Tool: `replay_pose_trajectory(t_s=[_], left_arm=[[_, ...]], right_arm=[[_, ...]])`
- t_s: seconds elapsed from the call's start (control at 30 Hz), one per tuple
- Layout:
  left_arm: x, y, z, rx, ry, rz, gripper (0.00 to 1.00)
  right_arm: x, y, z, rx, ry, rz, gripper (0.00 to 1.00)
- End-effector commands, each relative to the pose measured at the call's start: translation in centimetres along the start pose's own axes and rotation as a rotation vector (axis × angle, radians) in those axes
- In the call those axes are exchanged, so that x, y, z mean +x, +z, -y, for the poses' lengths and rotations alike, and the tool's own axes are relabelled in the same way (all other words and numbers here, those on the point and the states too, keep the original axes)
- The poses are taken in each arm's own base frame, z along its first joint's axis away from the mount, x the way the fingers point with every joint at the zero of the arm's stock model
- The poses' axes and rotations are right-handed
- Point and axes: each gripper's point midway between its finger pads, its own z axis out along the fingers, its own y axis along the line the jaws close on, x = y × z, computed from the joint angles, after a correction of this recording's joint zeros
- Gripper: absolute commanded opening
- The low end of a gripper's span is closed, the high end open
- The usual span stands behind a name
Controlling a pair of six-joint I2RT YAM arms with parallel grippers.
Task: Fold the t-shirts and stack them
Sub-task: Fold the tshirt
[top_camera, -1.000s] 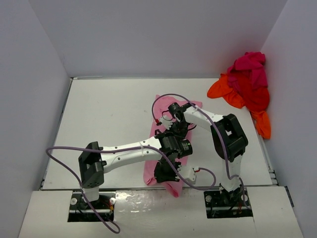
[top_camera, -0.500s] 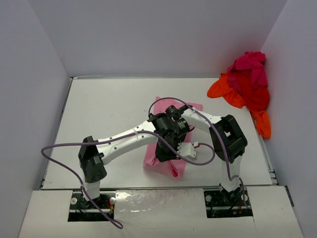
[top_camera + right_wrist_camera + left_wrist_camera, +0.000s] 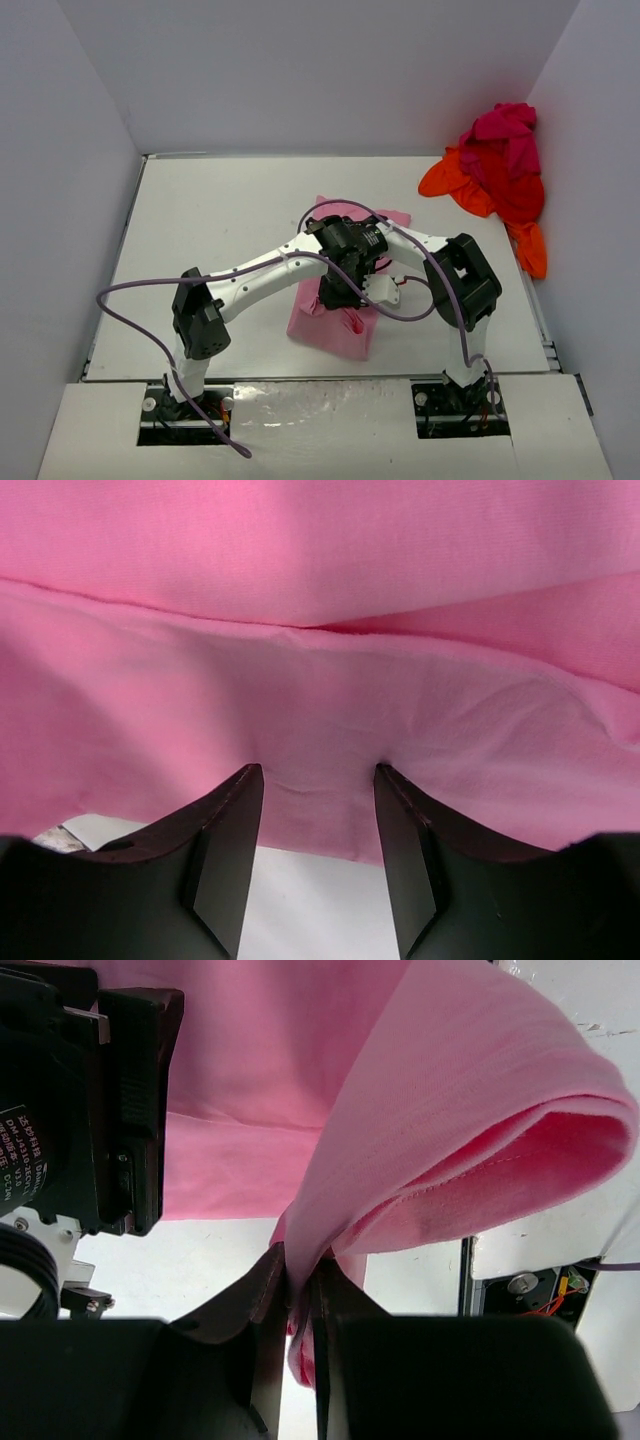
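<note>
White tabletop with white walls around it; both arms meet over the light pink t-shirt near the table's front middle. Left gripper has its jaws pinched together on a folded edge of that shirt, the fold lifted and curling rightward above the table. Right gripper has its jaws partly apart, tips right at the pink cloth, nothing clamped between them. A black motor housing crowds the left gripper. Orange, red and magenta t-shirts lie heaped at the far right corner, well apart
</note>
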Motion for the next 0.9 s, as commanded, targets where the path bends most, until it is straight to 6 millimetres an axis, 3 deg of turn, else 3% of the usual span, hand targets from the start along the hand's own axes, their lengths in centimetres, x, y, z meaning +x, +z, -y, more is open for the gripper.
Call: replay_pose_trajectory(t_s=[0.0,0.23,0.4,0.47,0.6,0.87], left_arm=[[-1.0,-1.1,-1.4,-0.041,0.034,0.048,0.00],[-2.1,-2.2,-1.7,-0.070,0.059,0.095,0.00],[-2.9,-3.7,-2.1,-0.129,0.076,0.150,0.00],[-3.0,-4.0,-2.2,-0.146,0.075,0.163,0.00],[-2.9,-4.1,-2.4,-0.155,0.072,0.158,0.00],[-2.5,-3.7,-1.9,-0.138,0.068,0.143,0.00]], right_arm=[[0.0,-0.3,0.4,0.088,0.037,-0.017,0.46],[-5.3,-12.0,5.2,0.444,0.073,0.229,0.46],[-7.5,-18.2,6.8,0.534,0.125,0.401,0.43],[-7.9,-19.3,6.4,0.539,0.124,0.439,0.44],[-7.2,-19.9,7.8,0.605,0.165,0.437,0.44],[-5.1,-18.2,11.3,0.671,0.273,0.375,0.44]])
